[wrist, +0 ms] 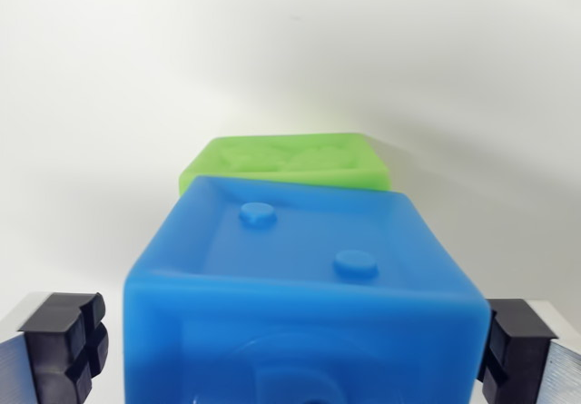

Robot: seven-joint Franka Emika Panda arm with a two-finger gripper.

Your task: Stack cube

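Note:
A blue cube fills the lower middle of the wrist view, with two round studs on its upper face and a raised shape on the face nearest the camera. My gripper straddles it. The left black pad stands a small gap away from the cube's side, and the right black pad sits right at the cube's other side. A green cube lies just beyond the blue one, its near part hidden behind it. Whether the two cubes touch cannot be told.
A plain white surface runs around and behind both cubes. A soft shadow falls to the right of the green cube.

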